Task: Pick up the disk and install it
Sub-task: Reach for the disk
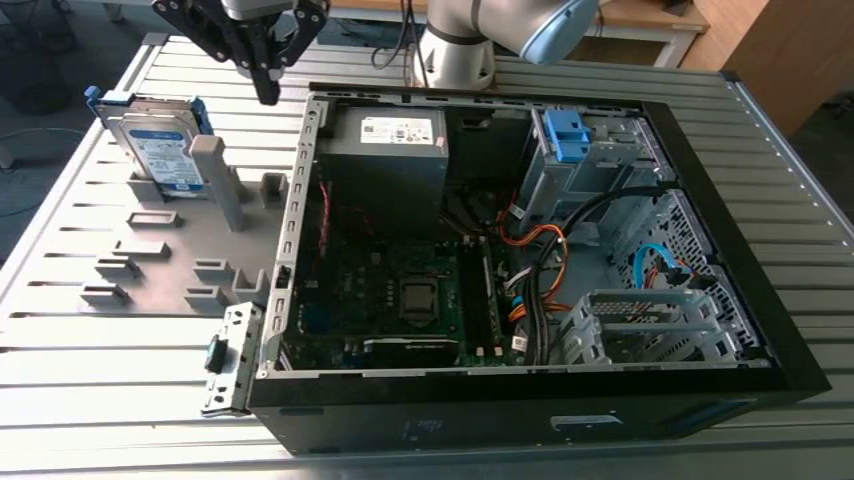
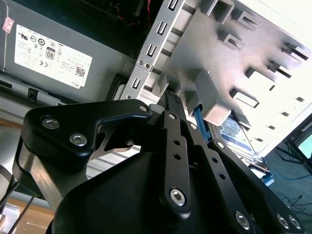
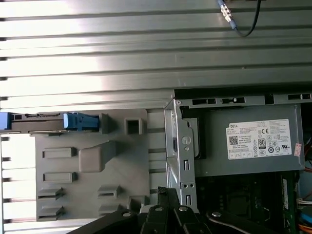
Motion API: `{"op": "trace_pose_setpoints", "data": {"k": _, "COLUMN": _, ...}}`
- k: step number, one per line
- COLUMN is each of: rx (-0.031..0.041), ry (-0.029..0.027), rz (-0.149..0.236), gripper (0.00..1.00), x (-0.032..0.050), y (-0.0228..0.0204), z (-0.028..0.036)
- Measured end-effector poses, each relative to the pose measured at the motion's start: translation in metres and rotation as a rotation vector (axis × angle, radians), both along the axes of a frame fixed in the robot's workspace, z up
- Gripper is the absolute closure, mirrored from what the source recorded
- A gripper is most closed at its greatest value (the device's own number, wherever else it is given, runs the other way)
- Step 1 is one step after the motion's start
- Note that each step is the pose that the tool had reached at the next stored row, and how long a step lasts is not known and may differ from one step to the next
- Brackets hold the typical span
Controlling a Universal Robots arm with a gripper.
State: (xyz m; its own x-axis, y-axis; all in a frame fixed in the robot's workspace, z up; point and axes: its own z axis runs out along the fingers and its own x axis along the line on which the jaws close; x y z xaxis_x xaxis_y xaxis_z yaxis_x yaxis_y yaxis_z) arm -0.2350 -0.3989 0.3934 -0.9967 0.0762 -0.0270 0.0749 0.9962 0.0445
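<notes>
A ribbed silver metal table (image 1: pixel 120 380) carries everything and stretches out beneath the hand on all sides. The large black desktop computer case (image 1: pixel 787 330) lies open on it, and its silver side wall runs almost directly below the hand. On the other side of that wall, also below the hand, is a flat grey plastic fixture plate (image 1: pixel 160 260) with raised slots and posts. Inside the case, in the corner nearest the hand, sits a boxy grey metal power supply (image 1: pixel 387 150) with a white label. The flat silver-grey disk (image 1: pixel 158 150) with a white-and-blue label and a bright blue plastic carrier stands upright on its edge in a slot of the fixture plate. It is lower than the hand and off to the exterior view's left of it, apart from it. In the first wrist view the disk (image 3: pixel 80 121) shows edge-on at the plate's rim. The black two-fingered hand (image 1: pixel 267 92) hangs in the air above the case wall, pointing down. Its fingers (image 3: pixel 163 194) are pressed together and grip nothing.
</notes>
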Motion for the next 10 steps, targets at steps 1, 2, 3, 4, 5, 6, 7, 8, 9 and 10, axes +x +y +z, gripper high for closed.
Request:
{"op": "trace_pose_setpoints", "data": {"k": 1, "rx": 0.0001, "ry": -0.0001, "rz": 0.0, "gripper": 0.89, "x": -0.0014, "y": 0.0, "z": -0.0001}}
{"op": "trace_pose_setpoints", "data": {"k": 2, "rx": 0.0001, "ry": -0.0001, "rz": 0.0, "gripper": 0.89, "x": -0.0027, "y": 0.0, "z": 0.0}}
{"op": "trace_pose_setpoints", "data": {"k": 3, "rx": 0.0001, "ry": -0.0001, "rz": 0.0, "gripper": 0.89, "x": -0.0041, "y": 0.0, "z": 0.0}}
{"op": "trace_pose_setpoints", "data": {"k": 4, "rx": 0.0, "ry": -0.0001, "rz": 0.0, "gripper": 0.89, "x": -0.0053, "y": 0.0, "z": 0.0}}
{"op": "trace_pose_setpoints", "data": {"k": 5, "rx": 0.0001, "ry": -0.0001, "rz": 0.0, "gripper": 0.89, "x": -0.0065, "y": 0.0, "z": 0.0}}
{"op": "trace_pose_setpoints", "data": {"k": 6, "rx": 0.0001, "ry": -0.0001, "rz": 0.0, "gripper": 0.89, "x": -0.0078, "y": 0.0, "z": 0.0}}
{"op": "trace_pose_setpoints", "data": {"k": 7, "rx": 0.0001, "ry": -0.0001, "rz": 0.0, "gripper": 0.89, "x": -0.009, "y": 0.0, "z": 0.0}}
{"op": "trace_pose_setpoints", "data": {"k": 8, "rx": 0.0, "ry": -0.0001, "rz": 0.0, "gripper": 0.89, "x": -0.0102, "y": 0.0, "z": 0.0}}
{"op": "trace_pose_setpoints", "data": {"k": 9, "rx": 0.0001, "ry": -0.0002, "rz": 0.0, "gripper": 0.89, "x": -0.0114, "y": 0.0, "z": -0.0001}}
{"op": "trace_pose_setpoints", "data": {"k": 10, "rx": 0.0001, "ry": -0.0002, "rz": 0.0, "gripper": 0.89, "x": -0.0128, "y": 0.0, "z": -0.0001}}
